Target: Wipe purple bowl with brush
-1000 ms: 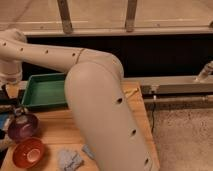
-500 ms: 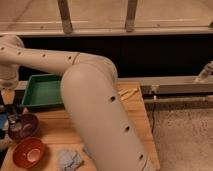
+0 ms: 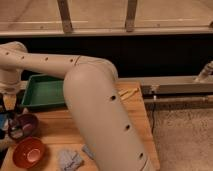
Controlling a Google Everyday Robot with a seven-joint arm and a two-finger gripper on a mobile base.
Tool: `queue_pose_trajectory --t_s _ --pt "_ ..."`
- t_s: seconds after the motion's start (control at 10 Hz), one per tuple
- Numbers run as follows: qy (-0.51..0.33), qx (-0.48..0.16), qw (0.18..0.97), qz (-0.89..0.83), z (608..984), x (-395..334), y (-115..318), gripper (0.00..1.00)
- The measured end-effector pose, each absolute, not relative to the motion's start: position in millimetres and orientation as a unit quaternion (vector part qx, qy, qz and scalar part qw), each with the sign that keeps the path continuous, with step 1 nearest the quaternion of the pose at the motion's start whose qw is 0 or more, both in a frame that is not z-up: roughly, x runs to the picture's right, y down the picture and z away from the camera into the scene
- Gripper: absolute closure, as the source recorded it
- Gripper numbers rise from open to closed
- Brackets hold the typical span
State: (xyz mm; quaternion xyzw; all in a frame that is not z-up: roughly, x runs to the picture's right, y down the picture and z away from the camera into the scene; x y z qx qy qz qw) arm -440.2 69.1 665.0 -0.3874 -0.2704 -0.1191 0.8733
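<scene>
The purple bowl (image 3: 27, 124) stands on the wooden table at the left, just behind the red-orange bowl (image 3: 29, 151). My gripper (image 3: 11, 111) hangs at the far left edge of the camera view, right over the purple bowl's left rim. It holds the brush (image 3: 17, 130), a slim dark piece that reaches down into the bowl, with a paler tip near the bottom. The brush's upper part is hidden by the gripper.
A green tray (image 3: 45, 92) lies behind the bowls. A grey crumpled cloth (image 3: 70, 159) lies at the front. My thick white arm (image 3: 100, 120) covers the middle of the table (image 3: 55, 131). A metal rail (image 3: 175, 89) and dark wall run behind, with carpet to the right.
My gripper has come down and a little left, from above the purple bowl to its left rim, and the brush now reaches inside. The arm's elbow has swung slightly left.
</scene>
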Motion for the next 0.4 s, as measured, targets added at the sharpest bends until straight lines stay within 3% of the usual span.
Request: queue_pose_trajectory --t_s 0.4 --pt "-0.236 -0.407 0.877 -0.098 694 -415 71 1.0"
